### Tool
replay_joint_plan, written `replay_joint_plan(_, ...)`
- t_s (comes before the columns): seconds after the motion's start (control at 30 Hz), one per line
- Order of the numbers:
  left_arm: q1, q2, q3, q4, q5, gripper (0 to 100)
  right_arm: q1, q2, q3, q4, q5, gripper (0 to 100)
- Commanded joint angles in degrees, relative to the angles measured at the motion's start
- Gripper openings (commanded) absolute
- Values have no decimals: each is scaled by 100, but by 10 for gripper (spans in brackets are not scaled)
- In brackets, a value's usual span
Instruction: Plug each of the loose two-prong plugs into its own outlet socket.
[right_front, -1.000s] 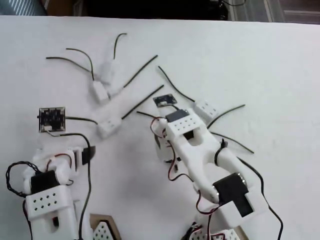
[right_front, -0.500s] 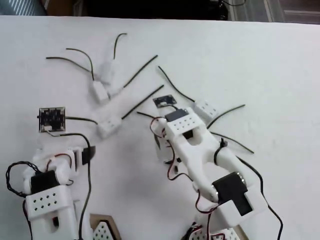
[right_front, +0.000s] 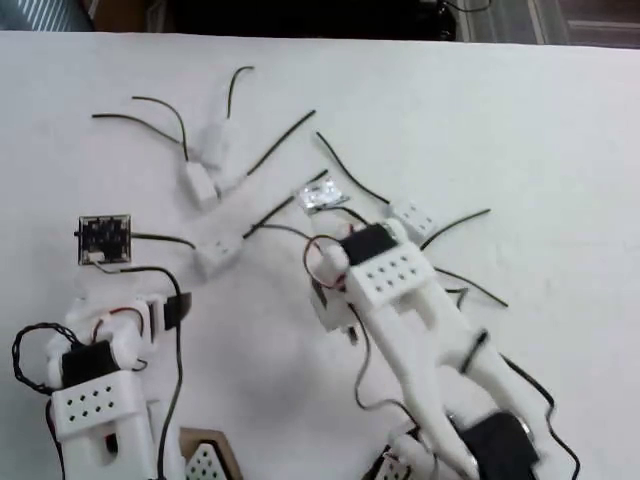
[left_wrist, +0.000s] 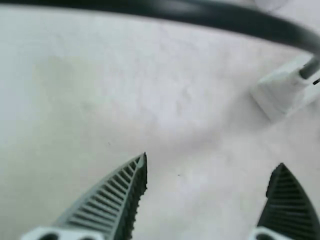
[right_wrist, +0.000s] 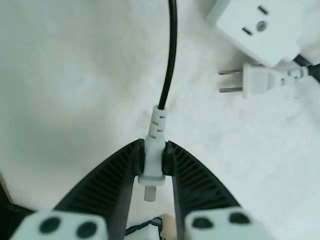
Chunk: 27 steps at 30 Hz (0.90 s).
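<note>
R gripper (right_wrist: 153, 150) is clamped on a white plug (right_wrist: 155, 127), cord (right_wrist: 171, 55) trailing ahead; since 1 s ago its arm has swung back w/ it. Ahead lie an outlet (right_wrist: 260, 27) & a second plug (right_wrist: 262, 81). L gripper (left_wrist: 211, 162) is wide open over bare bench (left_wrist: 100, 90), unmoved.

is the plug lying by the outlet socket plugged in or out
Out: the plug lies beside the outlet socket, both prongs bare and showing.

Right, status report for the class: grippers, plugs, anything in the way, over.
Right gripper shut on white plug. Left gripper open, holding nothing. Second plug loose beside outlet, prongs out. Black cords strewn about.
</note>
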Motion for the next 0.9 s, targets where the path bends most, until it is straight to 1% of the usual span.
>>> replay_joint_plan(0.0,-13,-119,-44,-114,-53,369,-110,-1297,-229,136,44,17)
replay_joint_plan(0.07,4,-119,-62,-114,-44,369,-268,-1763,-185,189,44,17)
replay_joint_plan(0.13,189,-119,-62,-114,-44,369,-558,-2176,9,101,18,17)
replay_joint_plan(0.27,567,-119,-62,-114,-44,369,-1112,-2703,686,-549,0,17)
replay_joint_plan(0.4,778,-119,-70,-114,-44,369,-1165,-3011,1442,-1499,-9,17)
replay_joint_plan(0.57,1262,-127,-387,-114,0,369,-1174,-3292,2286,-2651,-9,17)
replay_joint_plan(0.7,1657,-127,-862,-114,9,369,-1218,-3582,2752,-3231,-9,17)
replay_joint_plan(0.87,2141,-119,-1204,-114,9,369,-1578,-4075,3218,-3688,-9,17)
